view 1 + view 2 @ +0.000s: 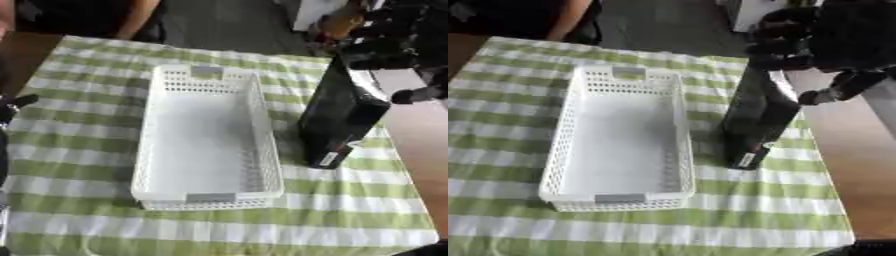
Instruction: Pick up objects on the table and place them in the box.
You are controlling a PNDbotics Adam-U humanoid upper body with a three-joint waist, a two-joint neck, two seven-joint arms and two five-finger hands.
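Near the black box's top, right robot hand, fingers curled.

The right hand is black and blocky, with thick dark fingers and a rounded black thumb tip. Left of the white basket, the left hand shows only as dark finger shapes.

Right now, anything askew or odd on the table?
No: the black box stands upright, its lower end on the checked cloth beside the white basket, its top near the right robot hand. The basket holds nothing. Left robot hand idles at the left edge.
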